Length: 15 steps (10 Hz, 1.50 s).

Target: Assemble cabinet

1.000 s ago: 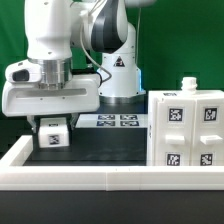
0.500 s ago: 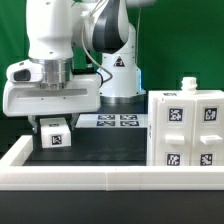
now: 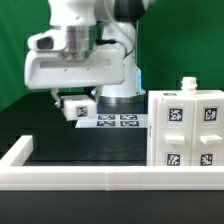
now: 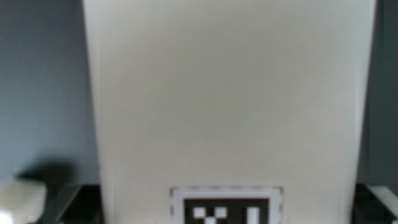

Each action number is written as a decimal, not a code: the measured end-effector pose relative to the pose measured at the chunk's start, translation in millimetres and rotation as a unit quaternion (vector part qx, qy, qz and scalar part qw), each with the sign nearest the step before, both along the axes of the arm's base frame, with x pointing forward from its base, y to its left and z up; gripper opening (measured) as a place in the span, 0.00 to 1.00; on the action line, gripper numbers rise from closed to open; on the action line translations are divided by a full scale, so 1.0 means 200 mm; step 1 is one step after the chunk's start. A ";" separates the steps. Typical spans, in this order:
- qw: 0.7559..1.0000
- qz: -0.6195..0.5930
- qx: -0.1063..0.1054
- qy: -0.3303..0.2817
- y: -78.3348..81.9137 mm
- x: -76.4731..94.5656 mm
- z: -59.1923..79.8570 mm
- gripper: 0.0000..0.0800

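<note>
The white boxy cabinet shell [image 3: 185, 130] stands on the table at the exterior view's right, with several black-and-white tags on its front and a small white knob on top. My gripper [image 3: 78, 107] is shut on a small white drawer block [image 3: 79, 108] with a tag on its front and another on its top. It holds the block in the air, left of the shell and above the table's back middle. In the wrist view the block [image 4: 222, 100] fills nearly the whole picture, its top tag [image 4: 228, 208] at the edge. My fingertips are mostly hidden behind it.
The marker board [image 3: 120, 121] lies flat at the back of the black table, just beside the held block. A low white rim [image 3: 90, 178] frames the table's front and left. The arm's base stands behind the marker board.
My gripper has risen and moved toward the exterior view's right with the drawer block, from low near the left rim to above the marker board's left end. The shell has not moved.
</note>
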<state>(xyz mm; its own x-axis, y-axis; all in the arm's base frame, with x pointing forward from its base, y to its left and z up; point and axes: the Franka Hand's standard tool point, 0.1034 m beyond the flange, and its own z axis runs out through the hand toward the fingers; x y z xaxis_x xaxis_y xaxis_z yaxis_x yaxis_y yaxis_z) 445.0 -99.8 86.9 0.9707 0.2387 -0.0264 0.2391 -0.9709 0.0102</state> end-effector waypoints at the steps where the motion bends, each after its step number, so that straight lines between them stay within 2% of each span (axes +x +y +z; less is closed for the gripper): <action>1: 1.000 -0.009 0.003 -0.003 0.08 0.02 0.08 0.70; 4: 0.998 -0.067 0.003 -0.006 0.38 0.10 0.29 0.70; 6: 0.995 -0.097 0.002 -0.006 0.54 0.19 0.38 0.70; 7: 0.994 -0.113 0.000 -0.002 0.63 0.27 0.44 0.70; 8: 0.994 -0.111 -0.001 -0.007 0.69 0.34 0.43 0.70; 9: 0.994 -0.109 -0.003 -0.005 0.70 0.36 0.41 0.70; 15: 0.994 -0.111 -0.004 -0.002 0.70 0.36 0.41 0.70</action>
<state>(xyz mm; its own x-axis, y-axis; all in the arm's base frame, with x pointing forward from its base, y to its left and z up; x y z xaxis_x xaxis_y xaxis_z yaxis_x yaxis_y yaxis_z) 516.7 41.1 168.4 0.9995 0.0193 -0.0233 0.0197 -0.9996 0.0179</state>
